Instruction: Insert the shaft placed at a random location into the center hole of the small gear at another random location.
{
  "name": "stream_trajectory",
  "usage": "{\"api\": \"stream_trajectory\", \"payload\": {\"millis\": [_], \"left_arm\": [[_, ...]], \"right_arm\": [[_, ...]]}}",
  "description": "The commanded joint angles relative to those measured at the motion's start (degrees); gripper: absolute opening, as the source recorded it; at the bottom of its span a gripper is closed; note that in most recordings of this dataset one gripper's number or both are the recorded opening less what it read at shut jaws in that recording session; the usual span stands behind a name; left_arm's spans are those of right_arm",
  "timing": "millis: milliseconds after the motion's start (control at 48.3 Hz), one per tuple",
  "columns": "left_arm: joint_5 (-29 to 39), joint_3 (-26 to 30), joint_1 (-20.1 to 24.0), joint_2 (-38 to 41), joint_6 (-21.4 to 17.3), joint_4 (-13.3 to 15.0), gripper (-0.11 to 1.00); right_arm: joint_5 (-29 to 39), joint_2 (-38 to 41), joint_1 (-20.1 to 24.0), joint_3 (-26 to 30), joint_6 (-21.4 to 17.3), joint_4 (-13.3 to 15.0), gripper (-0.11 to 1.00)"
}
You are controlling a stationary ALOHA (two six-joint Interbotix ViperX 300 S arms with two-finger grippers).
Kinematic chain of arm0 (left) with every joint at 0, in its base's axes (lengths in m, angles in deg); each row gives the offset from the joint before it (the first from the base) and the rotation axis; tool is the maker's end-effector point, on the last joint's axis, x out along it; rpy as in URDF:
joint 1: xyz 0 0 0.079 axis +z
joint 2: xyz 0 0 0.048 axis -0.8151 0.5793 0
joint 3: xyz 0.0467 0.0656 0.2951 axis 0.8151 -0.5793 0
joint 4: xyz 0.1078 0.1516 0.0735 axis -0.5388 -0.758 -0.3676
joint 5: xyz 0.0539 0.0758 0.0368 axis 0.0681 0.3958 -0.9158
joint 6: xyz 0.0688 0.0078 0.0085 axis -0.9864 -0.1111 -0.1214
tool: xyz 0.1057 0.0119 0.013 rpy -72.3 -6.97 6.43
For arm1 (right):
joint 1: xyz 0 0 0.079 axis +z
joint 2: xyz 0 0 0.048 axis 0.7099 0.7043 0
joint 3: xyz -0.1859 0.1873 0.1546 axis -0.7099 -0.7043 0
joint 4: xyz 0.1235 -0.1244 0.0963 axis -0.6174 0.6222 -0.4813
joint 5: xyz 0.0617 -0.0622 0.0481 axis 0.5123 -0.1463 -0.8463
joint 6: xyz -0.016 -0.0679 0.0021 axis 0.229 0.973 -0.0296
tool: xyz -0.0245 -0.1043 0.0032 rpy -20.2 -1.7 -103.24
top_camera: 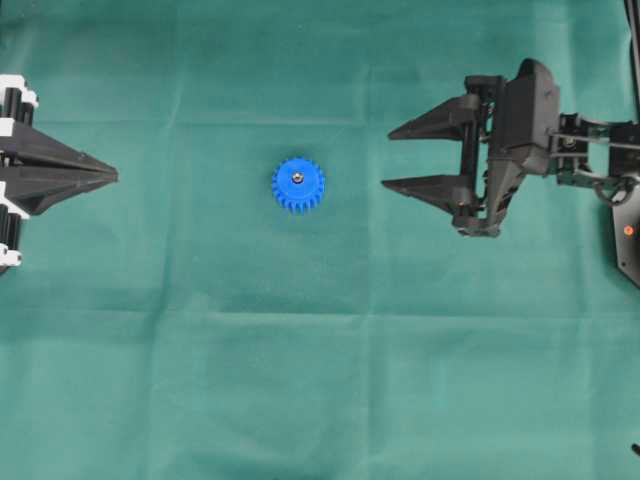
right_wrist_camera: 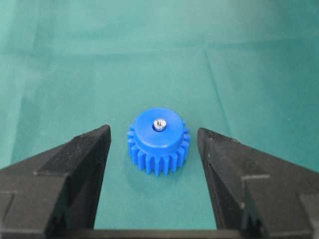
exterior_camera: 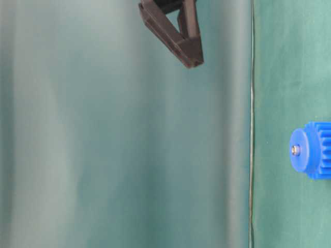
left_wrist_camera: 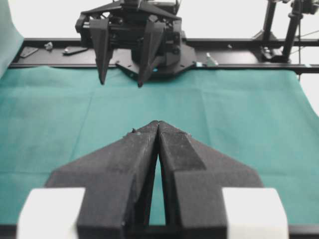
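The small gear point(top_camera: 298, 185), bright blue, lies flat on the green cloth near the middle. The shaft point(top_camera: 298, 178) shows as a silvery dot in the gear's face, where it fills the center hole. From the right wrist, the small gear point(right_wrist_camera: 158, 144) sits just beyond the fingertips with the shaft point(right_wrist_camera: 159, 124) upright in it. My right gripper point(top_camera: 387, 158) is open to the right of the gear, apart from it, and holds nothing. My left gripper point(top_camera: 115, 175) is shut and empty at the far left; its tips point(left_wrist_camera: 158, 122) meet.
Green cloth point(top_camera: 320, 380) covers the whole table. A black frame rail point(left_wrist_camera: 249, 47) runs behind the right arm's base. In the table-level view the small gear point(exterior_camera: 313, 150) appears at the right edge and black gripper fingers point(exterior_camera: 181, 41) hang off the cloth.
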Motion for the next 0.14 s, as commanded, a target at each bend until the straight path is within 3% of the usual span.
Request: {"api": "stream_trajectory", "payload": {"millis": [0, 124], "left_arm": [[-0.35, 1.32, -0.09, 0.35, 0.00, -0.18, 0.01], [-0.26, 1.41, -0.09, 0.44, 0.00, -0.18, 0.00]], "right_arm": [[-0.53, -1.32, 0.09, 0.26, -0.09, -0.18, 0.70], [-0.70, -1.23, 0.09, 0.35, -0.09, -0.18, 0.70]]}}
